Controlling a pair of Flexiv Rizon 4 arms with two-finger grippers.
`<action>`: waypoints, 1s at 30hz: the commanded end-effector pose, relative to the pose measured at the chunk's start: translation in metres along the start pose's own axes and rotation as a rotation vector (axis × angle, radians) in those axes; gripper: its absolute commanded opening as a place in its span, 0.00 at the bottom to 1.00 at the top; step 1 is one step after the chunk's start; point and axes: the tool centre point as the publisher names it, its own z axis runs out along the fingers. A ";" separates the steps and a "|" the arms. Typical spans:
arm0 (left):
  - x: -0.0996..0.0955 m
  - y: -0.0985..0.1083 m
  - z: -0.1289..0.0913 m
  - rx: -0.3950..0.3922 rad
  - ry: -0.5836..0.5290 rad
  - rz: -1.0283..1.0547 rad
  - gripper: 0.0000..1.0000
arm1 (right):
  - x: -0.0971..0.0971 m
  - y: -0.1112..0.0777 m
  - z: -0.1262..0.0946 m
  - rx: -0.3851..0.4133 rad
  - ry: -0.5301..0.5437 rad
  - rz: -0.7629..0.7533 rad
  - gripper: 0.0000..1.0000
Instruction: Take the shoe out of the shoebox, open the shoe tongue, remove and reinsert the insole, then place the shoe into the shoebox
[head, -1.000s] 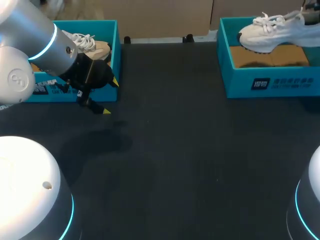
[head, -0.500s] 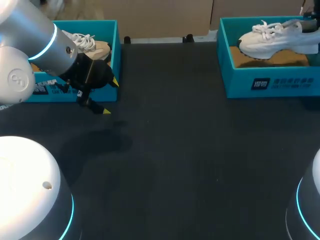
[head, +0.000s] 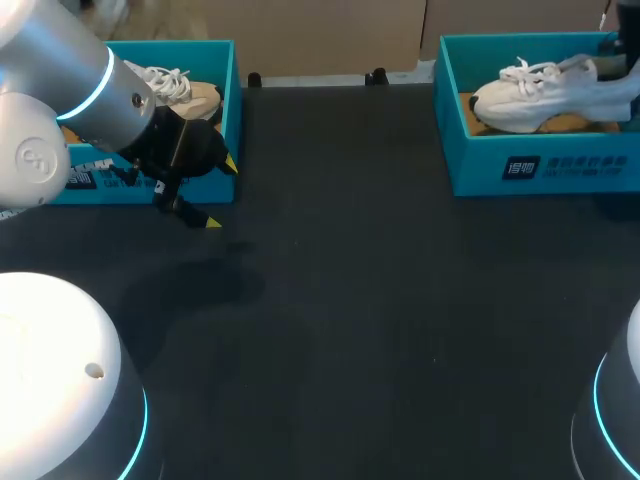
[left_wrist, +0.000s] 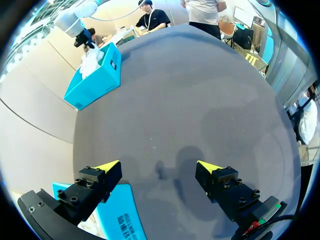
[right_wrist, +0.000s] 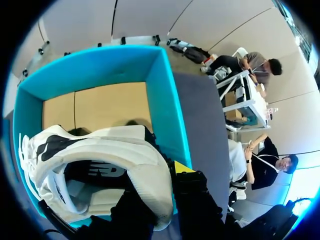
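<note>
The white shoe (head: 540, 92) sits at the upper right of the head view, inside the right shoebox (head: 540, 165), toe low over the cardboard floor and heel tilted up toward the frame's right edge. The right claw (right_wrist: 162, 186) holds it by the heel collar: one finger goes down inside the opening, and the yellow-tipped one presses from outside. Inside the opening a dark printed lining shows, which I take for the insole (right_wrist: 97, 172), apparently lying in place.

From these views I can tell that this is not the first lift out but the final set-down. Only lowering the heel and letting go remain.

The left claw (head: 221, 192) hangs spread wide and empty at the upper left, by the front corner of the left shoebox (head: 190, 47), which holds a beige shoe (head: 195, 97). It is well apart from the work, with the bare dark desk (head: 340, 300) between the two boxes.

What hems in the shoe is its own box. In the right wrist view the teal wall stands just beside the outer finger, so the heel has little room on that side
</note>
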 end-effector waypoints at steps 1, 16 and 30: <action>0.000 0.000 0.000 -0.002 0.000 0.000 1.00 | 0.002 -0.001 0.002 -0.004 -0.006 0.001 0.00; 0.000 0.000 0.000 -0.002 0.000 0.000 1.00 | 0.006 -0.018 0.017 0.014 -0.017 0.006 0.00; 0.000 0.000 0.000 -0.002 0.000 0.000 1.00 | 0.009 -0.035 0.029 0.033 -0.023 0.008 0.00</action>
